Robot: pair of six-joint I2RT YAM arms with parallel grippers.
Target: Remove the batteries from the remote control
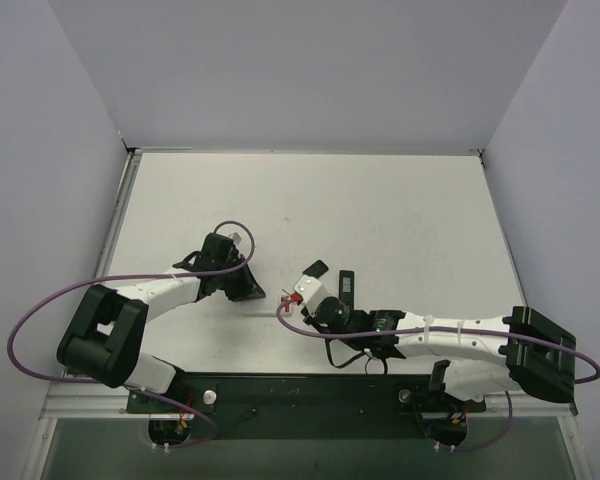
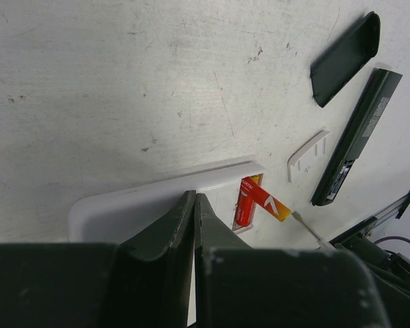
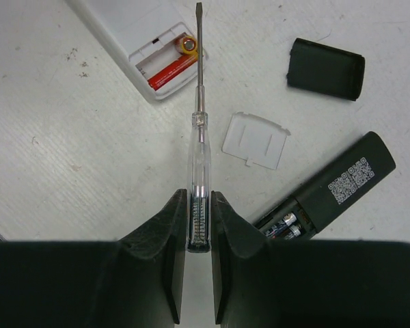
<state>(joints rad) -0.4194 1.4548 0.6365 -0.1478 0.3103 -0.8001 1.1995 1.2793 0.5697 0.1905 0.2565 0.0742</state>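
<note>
A white remote control lies with its battery bay open. One red-orange battery sits in the bay. A second battery is tilted up across the bay's edge and appears end-on in the right wrist view. My left gripper is shut, its tips over the white remote's body. My right gripper is shut on a clear-handled screwdriver, whose shaft runs right beside the raised battery. A black remote control lies to the right with its bay open on dark batteries.
A black battery cover and a white battery cover lie loose between the two remotes. From above, the black remote and black cover sit just beyond my right gripper. Grey walls enclose the table.
</note>
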